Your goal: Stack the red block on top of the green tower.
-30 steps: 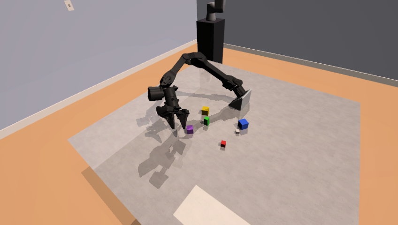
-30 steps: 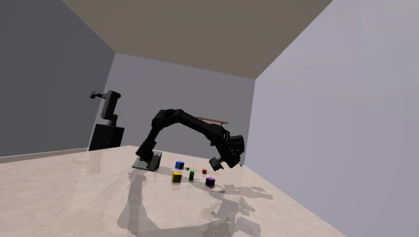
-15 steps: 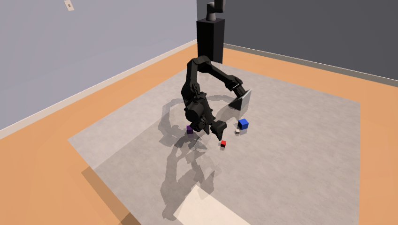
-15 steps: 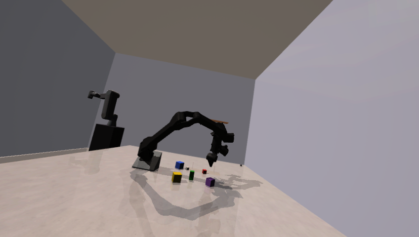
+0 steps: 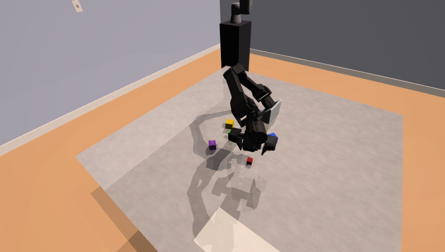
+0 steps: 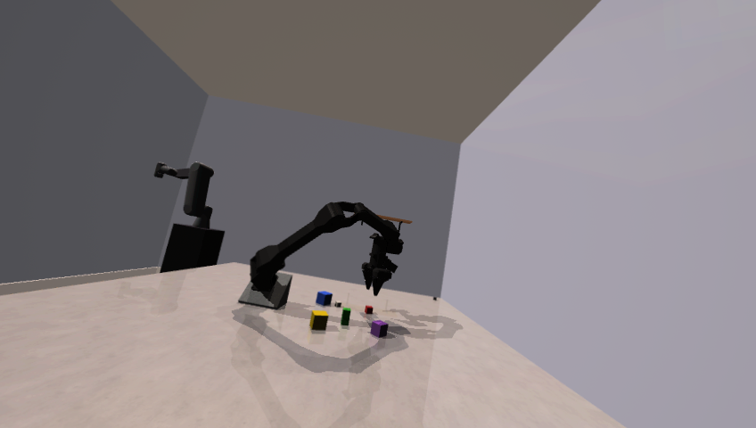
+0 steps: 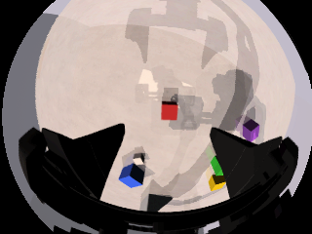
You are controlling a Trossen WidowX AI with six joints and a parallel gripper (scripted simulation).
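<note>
The small red block [image 5: 250,160] [image 6: 368,309] [image 7: 169,111] lies on the floor mat. The green tower [image 6: 345,316] [image 7: 216,166] stands upright, between the yellow and purple blocks in the exterior view; in the top view the gripper hides nearly all of it. My gripper [image 5: 251,150] [image 6: 372,292] [image 7: 169,130] is wide open and empty, pointing down and hanging well above the mat. In the wrist view the red block shows ahead, between the two fingertips and a little beyond them, and the right finger covers part of the green tower.
A yellow block [image 5: 229,124] [image 6: 318,320] [image 7: 216,182] and a purple block [image 5: 212,145] [image 6: 379,328] [image 7: 251,130] stand near the green tower. A blue block [image 5: 273,136] [image 6: 324,298] [image 7: 131,175] has a tiny white block [image 6: 338,303] [image 7: 139,159] beside it.
</note>
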